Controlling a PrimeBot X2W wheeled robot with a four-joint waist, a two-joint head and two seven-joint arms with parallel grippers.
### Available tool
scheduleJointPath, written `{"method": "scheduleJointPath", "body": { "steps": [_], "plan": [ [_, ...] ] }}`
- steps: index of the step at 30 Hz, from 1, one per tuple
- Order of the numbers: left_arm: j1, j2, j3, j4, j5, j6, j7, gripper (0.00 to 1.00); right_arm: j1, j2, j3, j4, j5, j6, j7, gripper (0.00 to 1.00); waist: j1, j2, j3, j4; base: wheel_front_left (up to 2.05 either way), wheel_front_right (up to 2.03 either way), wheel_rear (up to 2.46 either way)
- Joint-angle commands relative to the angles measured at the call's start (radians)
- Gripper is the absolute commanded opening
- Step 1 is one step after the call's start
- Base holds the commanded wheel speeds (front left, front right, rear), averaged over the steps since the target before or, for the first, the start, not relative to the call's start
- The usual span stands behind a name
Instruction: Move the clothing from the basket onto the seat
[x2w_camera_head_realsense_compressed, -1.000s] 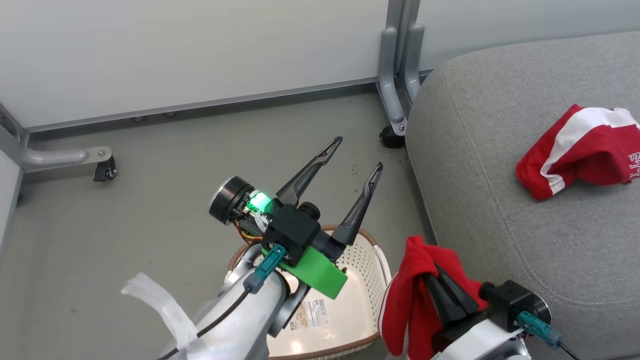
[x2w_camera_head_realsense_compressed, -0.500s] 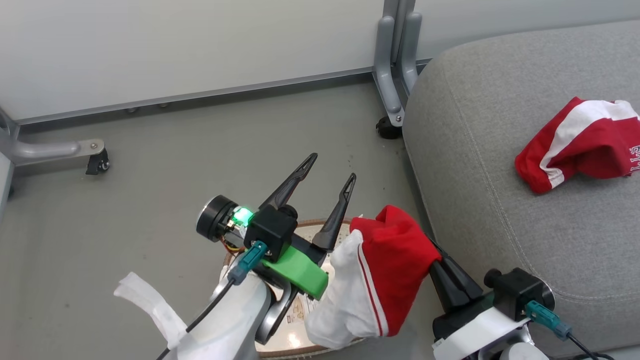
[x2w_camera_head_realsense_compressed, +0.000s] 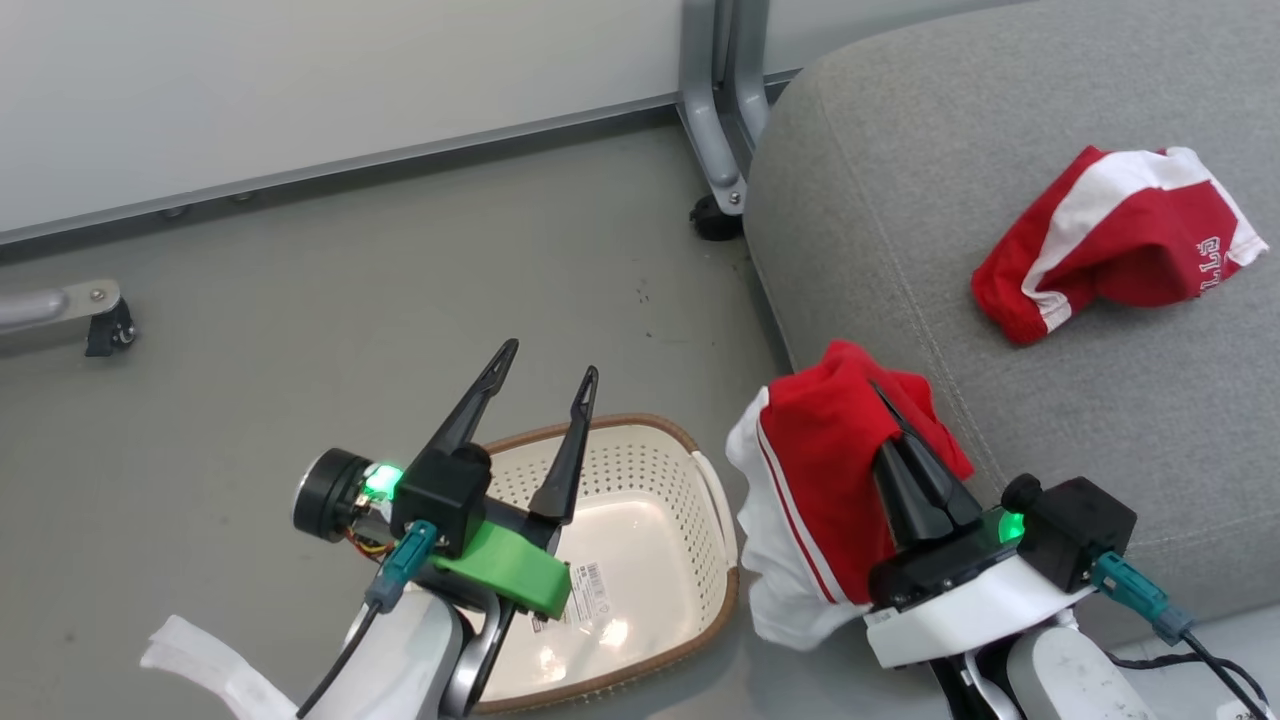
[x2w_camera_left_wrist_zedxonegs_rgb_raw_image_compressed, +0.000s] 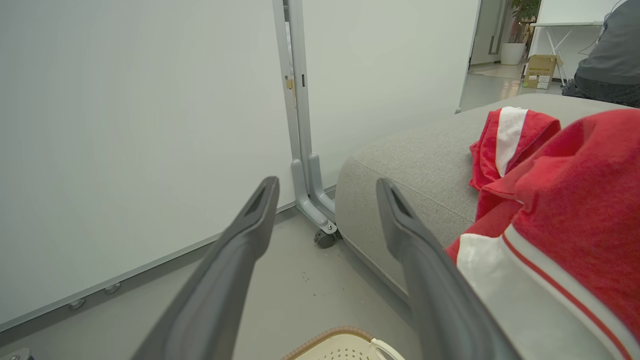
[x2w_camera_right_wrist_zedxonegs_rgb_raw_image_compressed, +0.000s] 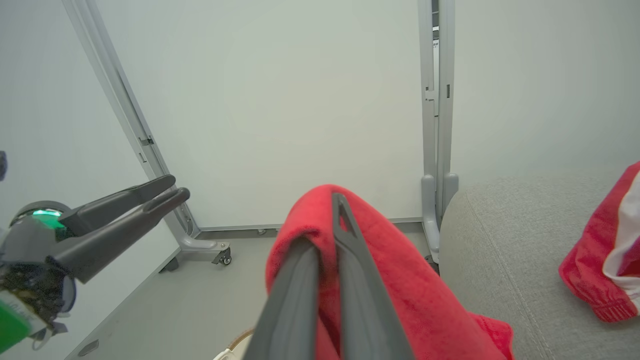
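Grey floor (x2w_camera_head_realsense_compressed: 300, 300) lies open around me, and the seat (x2w_camera_head_realsense_compressed: 1000, 120) has bare cushion between its rounded edge and the first garment (x2w_camera_head_realsense_compressed: 1110, 240). The basket (x2w_camera_head_realsense_compressed: 640, 425) is empty: my right end effector (x2w_camera_head_realsense_compressed: 880, 392), clamped on the second garment (x2w_camera_head_realsense_compressed: 820, 440), has carried it up to that edge. My left end effector (x2w_camera_head_realsense_compressed: 552, 358) hangs wide and empty.

Small white lettering (x2w_camera_head_realsense_compressed: 1208, 268) on the red garment (x2w_camera_head_realsense_compressed: 1105, 245), upper right of the frame: too small to read. Barcode sticker (x2w_camera_head_realsense_compressed: 588, 588) on the basket (x2w_camera_head_realsense_compressed: 640, 462) base: print illegible.
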Motion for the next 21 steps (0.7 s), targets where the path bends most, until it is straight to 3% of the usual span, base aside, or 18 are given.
{"method": "scheduleJointPath", "body": {
  "steps": [1,8,18,21],
  "plan": [
    [0.019,0.004,0.013,-0.009,0.018,-0.001,0.0,1.0,-0.011,0.005,-0.007,-0.014,0.008,-0.001,-0.003,0.0,0.0,-0.0001,0.031,-0.05,0.0,0.0,0.0],
    [0.09,0.009,0.049,-0.058,0.049,-0.096,0.0,1.0,-0.031,0.025,-0.019,-0.06,-0.002,-0.001,-0.003,0.0,0.0,-0.0001,0.069,-0.168,0.0,0.0,0.0],
    [0.141,0.061,0.08,-0.092,0.106,-0.151,0.0,1.0,-0.029,0.066,-0.018,-0.08,-0.02,-0.001,-0.003,0.0,0.0,-0.0001,0.132,-0.361,0.0,0.0,0.0],
    [0.097,0.069,0.046,-0.078,0.117,-0.16,0.0,1.0,-0.006,0.078,-0.059,-0.095,-0.027,-0.001,-0.003,0.0,0.0,-0.0001,0.158,-0.374,0.0,0.0,0.0]
  ]
}}
